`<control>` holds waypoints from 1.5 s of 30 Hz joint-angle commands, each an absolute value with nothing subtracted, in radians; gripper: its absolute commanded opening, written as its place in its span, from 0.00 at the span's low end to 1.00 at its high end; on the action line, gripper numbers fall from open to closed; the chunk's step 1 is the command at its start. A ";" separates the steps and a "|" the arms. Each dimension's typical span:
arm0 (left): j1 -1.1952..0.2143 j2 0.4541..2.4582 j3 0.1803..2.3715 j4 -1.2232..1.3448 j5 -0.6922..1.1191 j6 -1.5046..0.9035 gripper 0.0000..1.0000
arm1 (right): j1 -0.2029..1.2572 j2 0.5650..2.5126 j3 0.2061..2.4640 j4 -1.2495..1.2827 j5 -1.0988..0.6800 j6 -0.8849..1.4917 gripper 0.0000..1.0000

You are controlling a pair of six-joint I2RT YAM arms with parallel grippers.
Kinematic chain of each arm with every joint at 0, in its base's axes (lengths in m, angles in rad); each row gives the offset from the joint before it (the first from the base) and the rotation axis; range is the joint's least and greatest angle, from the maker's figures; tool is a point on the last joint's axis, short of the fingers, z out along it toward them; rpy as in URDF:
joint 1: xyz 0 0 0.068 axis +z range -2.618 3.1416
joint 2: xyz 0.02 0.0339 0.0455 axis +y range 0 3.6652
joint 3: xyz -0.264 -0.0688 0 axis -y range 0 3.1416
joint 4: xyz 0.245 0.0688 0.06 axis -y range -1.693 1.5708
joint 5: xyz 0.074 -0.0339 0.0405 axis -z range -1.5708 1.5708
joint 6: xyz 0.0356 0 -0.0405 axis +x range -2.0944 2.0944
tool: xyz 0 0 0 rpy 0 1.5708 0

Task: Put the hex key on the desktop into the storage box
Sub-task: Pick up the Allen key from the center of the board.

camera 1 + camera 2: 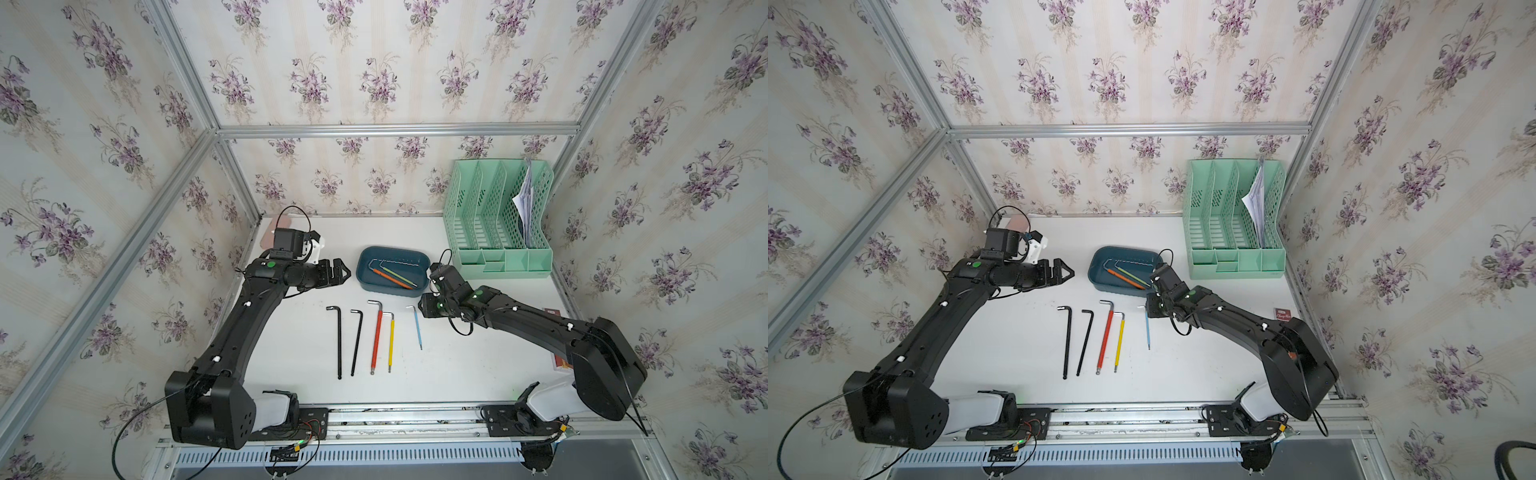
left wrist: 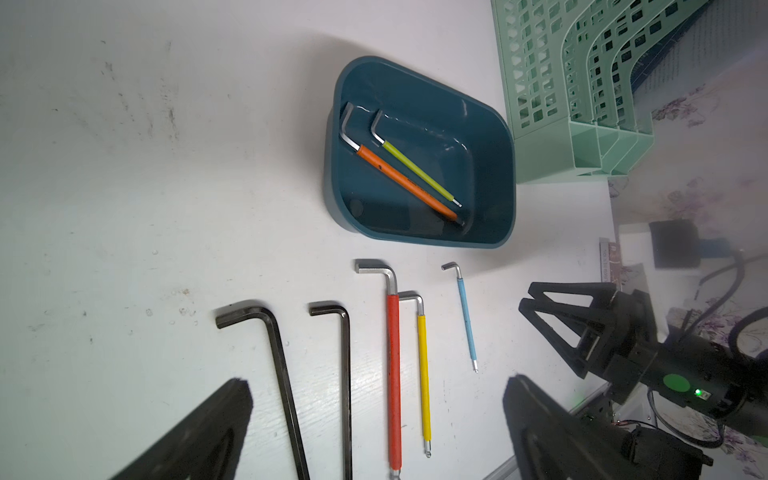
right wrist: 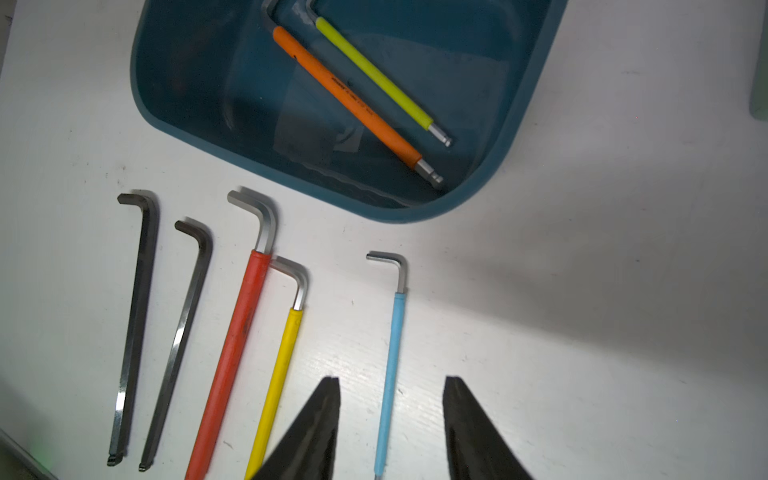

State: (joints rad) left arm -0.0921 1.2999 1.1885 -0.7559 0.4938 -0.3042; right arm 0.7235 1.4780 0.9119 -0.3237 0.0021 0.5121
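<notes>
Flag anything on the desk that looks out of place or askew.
Only a small thing: the bent end of the yellow key touches the sleeve of the red key. Nothing looks spilled or damaged.

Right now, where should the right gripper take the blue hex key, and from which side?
Probably mid-sleeve on the blue hex key, from straight above, right gripper spanning the shaft crosswise. It lies flat on the desktop, thin, with clear space on both sides, away from the yellow hex key.
</notes>
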 commanded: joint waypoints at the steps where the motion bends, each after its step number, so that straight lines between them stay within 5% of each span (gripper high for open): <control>1: -0.092 1.293 1.206 -0.803 0.433 -0.244 0.99 | 0.728 1.481 0.916 -0.385 0.036 0.563 0.46; 11: -0.092 1.344 1.215 -0.775 0.557 -0.222 0.99 | 0.804 1.598 0.972 -0.469 0.060 0.621 0.46; 45: -0.091 1.347 1.230 -0.808 0.465 -0.205 0.99 | 0.856 1.800 1.114 -0.639 0.111 0.603 0.42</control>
